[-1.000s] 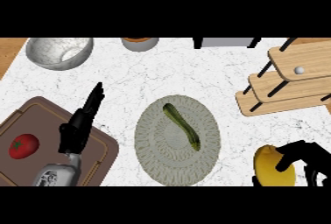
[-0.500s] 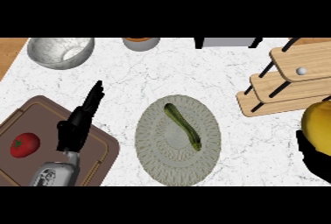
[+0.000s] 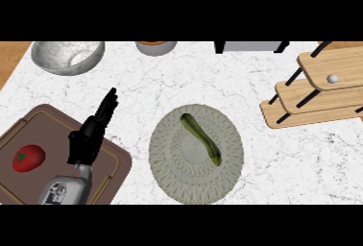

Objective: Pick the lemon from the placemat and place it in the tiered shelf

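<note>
White marbled counter [image 3: 142,86], round grey placemat [image 3: 170,163] bearing a green zucchini [image 3: 201,139], lemon unseen, tiered shelf [image 3: 319,91] far right, tomato [image 3: 28,158] on brown board [image 3: 35,129], left hand [image 3: 89,139] straight-fingered, metal bowl [image 3: 67,56] far left.

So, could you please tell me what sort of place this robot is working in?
Most likely a kitchen counter: a white marble worktop carries a brown cutting board with a tomato, a metal bowl and a wooden tiered shelf.
</note>
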